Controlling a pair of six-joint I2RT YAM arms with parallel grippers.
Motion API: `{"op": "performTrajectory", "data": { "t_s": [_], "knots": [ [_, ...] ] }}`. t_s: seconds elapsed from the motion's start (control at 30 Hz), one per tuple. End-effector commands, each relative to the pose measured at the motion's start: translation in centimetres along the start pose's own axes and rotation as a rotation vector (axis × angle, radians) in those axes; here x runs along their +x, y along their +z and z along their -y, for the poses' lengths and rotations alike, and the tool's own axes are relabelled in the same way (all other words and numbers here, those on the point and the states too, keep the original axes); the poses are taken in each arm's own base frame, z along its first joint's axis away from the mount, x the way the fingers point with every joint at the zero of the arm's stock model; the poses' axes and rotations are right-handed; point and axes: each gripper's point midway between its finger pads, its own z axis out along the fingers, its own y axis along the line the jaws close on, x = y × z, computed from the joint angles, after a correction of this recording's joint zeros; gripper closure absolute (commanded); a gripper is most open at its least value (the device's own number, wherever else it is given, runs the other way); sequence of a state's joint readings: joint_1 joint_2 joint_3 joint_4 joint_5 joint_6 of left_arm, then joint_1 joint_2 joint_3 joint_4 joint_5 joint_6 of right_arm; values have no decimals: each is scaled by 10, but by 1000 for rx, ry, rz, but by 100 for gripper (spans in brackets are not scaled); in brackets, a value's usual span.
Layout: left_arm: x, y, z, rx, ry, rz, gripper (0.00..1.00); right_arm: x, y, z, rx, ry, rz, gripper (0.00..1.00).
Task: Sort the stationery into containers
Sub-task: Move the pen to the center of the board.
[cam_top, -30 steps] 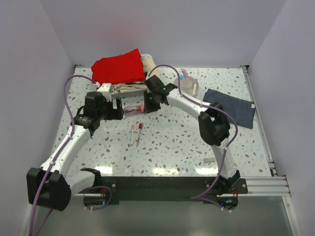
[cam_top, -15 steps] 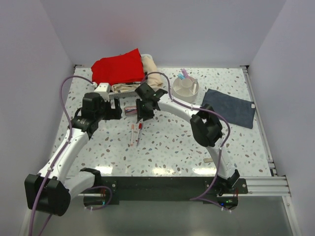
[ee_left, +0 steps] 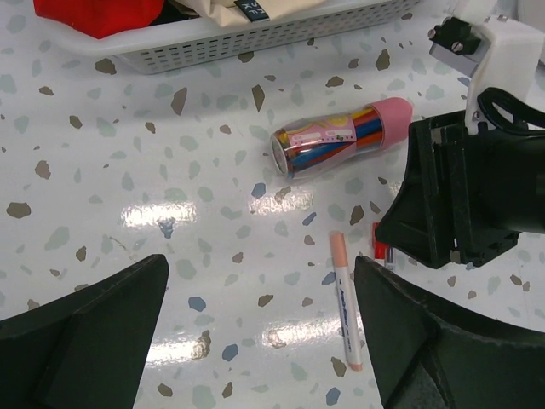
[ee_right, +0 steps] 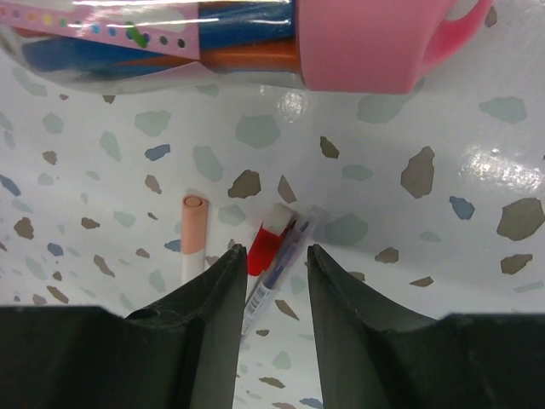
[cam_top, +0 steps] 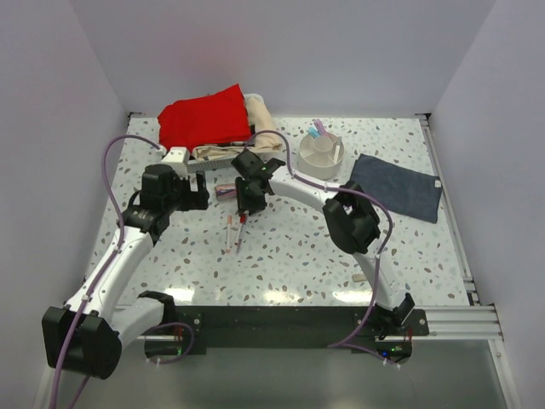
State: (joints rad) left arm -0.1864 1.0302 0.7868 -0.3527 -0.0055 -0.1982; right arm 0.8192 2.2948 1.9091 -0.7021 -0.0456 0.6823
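Three thin pens lie side by side mid-table: a peach-capped one, a red-capped one and a greyish one. My right gripper (cam_top: 244, 207) (ee_right: 277, 266) hangs open just over the red-capped pen, a finger on either side of it, neither touching. A clear tube with a pink cap (cam_top: 226, 192) (ee_left: 339, 138) (ee_right: 255, 38) lies on its side just beyond. My left gripper (cam_top: 203, 194) (ee_left: 260, 341) is wide open above bare table, left of the pens. The white round organiser (cam_top: 322, 155) stands at the back right with markers in it. A beige eraser (cam_top: 362, 277) lies near the front right.
A white slatted basket (cam_top: 223, 154) (ee_left: 255, 38) with beige fabric sits behind the tube, and a red cloth (cam_top: 204, 119) lies over its left end. A dark blue-grey cloth (cam_top: 398, 187) is spread at the right. Walls close in the table at the back and both sides.
My right gripper has swung from beside the basket forward and left, over the pens, and its jaws have widened. The left arm has shifted only slightly.
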Motion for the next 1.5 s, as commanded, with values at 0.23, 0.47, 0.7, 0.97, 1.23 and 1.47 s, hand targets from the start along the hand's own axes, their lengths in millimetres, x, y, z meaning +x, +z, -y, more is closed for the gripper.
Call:
{"op": "performTrajectory", "data": {
  "t_s": [0.23,0.47,0.7,0.97,1.23,1.47],
  "knots": [
    [-7,-1,-9,-19,-8,50,5,5,15,-13,-8,-5,-10,63],
    [-7,0,-9,-18,-9,49,5,5,9,-4,24,-52,-3,59],
    [-7,2,-9,-19,-8,47,5,2,-2,13,-3,-79,-12,60],
    [-4,3,-5,6,-16,40,5,-4,-11,25,-49,-126,-25,59],
    [-6,4,-5,9,-14,43,4,8,-12,33,-42,-122,-53,60],
    [-5,6,-4,15,-15,38,4,4,-28,39,-55,-119,-46,59]
  ]
}}
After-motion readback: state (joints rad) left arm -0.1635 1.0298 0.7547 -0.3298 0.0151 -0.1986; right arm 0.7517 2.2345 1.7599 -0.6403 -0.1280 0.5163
